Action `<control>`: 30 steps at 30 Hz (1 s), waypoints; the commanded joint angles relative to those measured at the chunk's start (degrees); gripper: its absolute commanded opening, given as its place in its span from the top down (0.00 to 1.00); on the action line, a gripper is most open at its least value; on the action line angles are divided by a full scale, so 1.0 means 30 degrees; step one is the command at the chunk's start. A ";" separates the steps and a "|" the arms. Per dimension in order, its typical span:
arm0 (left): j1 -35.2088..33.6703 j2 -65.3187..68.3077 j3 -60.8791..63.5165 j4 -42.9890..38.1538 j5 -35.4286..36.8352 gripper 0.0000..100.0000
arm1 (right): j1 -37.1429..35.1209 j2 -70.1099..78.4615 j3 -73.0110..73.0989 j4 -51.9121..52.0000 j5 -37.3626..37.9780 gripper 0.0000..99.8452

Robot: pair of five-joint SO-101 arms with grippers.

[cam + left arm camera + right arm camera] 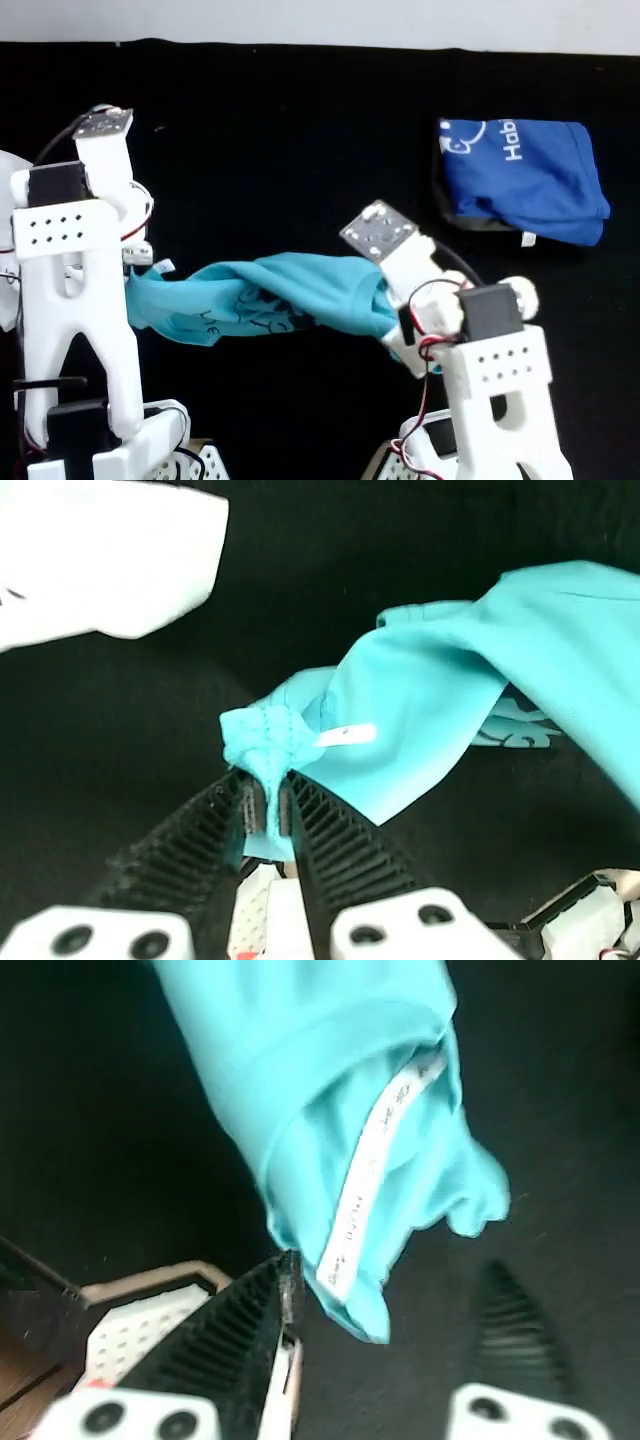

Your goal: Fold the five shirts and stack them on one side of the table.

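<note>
Black cloth over table [300, 120]; pale wall [320, 20] strip behind far edge.

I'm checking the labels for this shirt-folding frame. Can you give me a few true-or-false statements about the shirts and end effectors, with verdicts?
1. The left end effector is shut on a bunched edge of the turquoise fabric shirt. True.
2. The right end effector is clamped shut on that shirt. False: its fingers stand apart, with the shirt's end in the gap.
3. The folded royal-blue shirt lies on another folded, dark shirt, apart from the turquoise one. True.
4. The turquoise shirt lies neatly folded on top of the blue one. False: it is bunched and stretched between the two arms.
</note>
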 commanded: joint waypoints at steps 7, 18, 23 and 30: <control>-0.1158 -0.0542 -0.0073 -0.0176 -0.0147 0.99 | 0.0366 0.1919 -0.4996 -0.2799 -0.3604 0.72; -0.1158 -0.0630 -0.0073 -0.0147 -0.0117 0.99 | -0.2154 1.3846 -0.2154 -0.6520 -0.6388 0.72; -0.1158 -0.0601 -0.0073 -0.0205 -0.0117 0.99 | -0.3766 1.6630 -0.2154 -0.6549 -0.5158 0.81; -0.1158 -0.0630 -0.0073 -0.0117 -0.0117 0.99 | -0.3297 1.4227 -0.2593 -0.6081 -0.5158 0.99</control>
